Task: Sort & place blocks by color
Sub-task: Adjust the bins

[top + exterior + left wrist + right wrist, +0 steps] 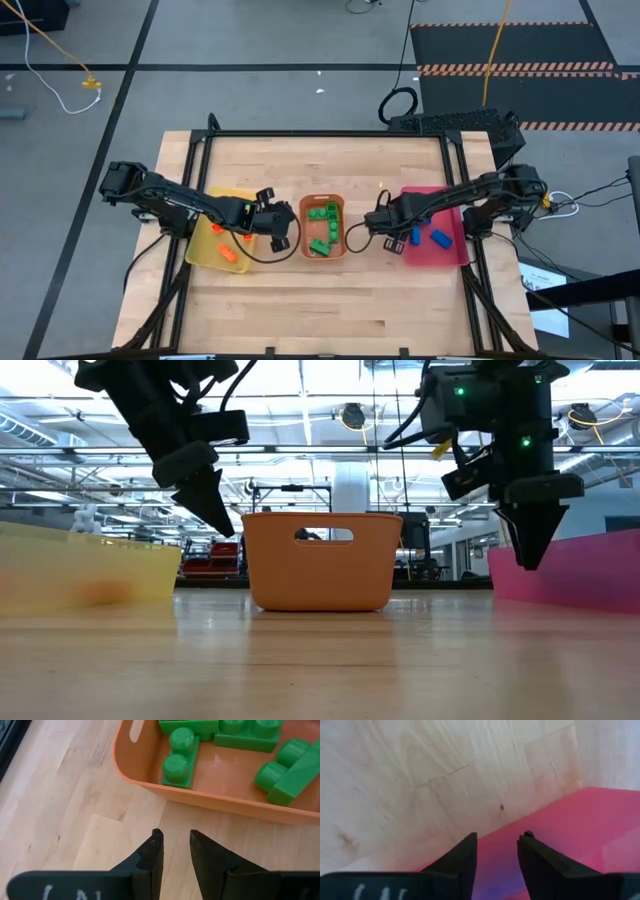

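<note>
Green blocks [322, 228] [177, 757] lie in the orange middle tray [306, 203] [200, 800]. Orange blocks [226, 252] lie in the yellow tray [203, 255], and blue blocks [438, 238] in the pink tray [450, 255] [580, 830]. My left gripper [281, 238] [175, 840] hangs between the yellow and orange trays, just outside the orange tray's wall, slightly open and empty. My right gripper [372, 225] [497, 842] hovers at the pink tray's left edge, slightly open and empty. Both hang above the table in the low view [222, 520] [530, 555].
The three trays stand in a row across the middle of the wooden table [320, 310], with bare wood before and behind them. A black frame [320, 133] runs along the table's far edge and sides. Cables hang from both arms.
</note>
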Robot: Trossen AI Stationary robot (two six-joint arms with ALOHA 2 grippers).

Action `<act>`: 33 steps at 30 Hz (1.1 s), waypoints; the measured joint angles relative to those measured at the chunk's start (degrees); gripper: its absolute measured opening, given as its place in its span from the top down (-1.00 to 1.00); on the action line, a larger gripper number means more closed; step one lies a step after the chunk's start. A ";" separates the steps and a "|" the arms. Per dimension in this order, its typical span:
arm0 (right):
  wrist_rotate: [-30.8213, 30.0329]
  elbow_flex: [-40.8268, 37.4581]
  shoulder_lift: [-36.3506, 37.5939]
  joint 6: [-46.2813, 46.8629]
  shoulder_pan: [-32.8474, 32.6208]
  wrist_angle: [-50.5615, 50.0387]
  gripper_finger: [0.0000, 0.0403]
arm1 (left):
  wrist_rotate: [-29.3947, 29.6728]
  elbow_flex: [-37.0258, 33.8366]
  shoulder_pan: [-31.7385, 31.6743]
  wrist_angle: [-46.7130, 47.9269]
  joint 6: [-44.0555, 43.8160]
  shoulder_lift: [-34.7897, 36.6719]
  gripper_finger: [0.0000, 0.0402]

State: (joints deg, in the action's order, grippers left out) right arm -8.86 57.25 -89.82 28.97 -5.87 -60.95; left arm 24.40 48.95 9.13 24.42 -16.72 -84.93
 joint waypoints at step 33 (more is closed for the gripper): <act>1.57 6.16 3.81 2.04 -2.91 2.21 -0.19 | 4.72 -0.02 -3.54 26.87 -15.23 -0.39 0.52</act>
State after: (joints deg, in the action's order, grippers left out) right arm -7.29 63.42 -86.01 31.01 -8.77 -58.74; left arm 29.13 48.93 5.58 51.29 -31.95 -85.32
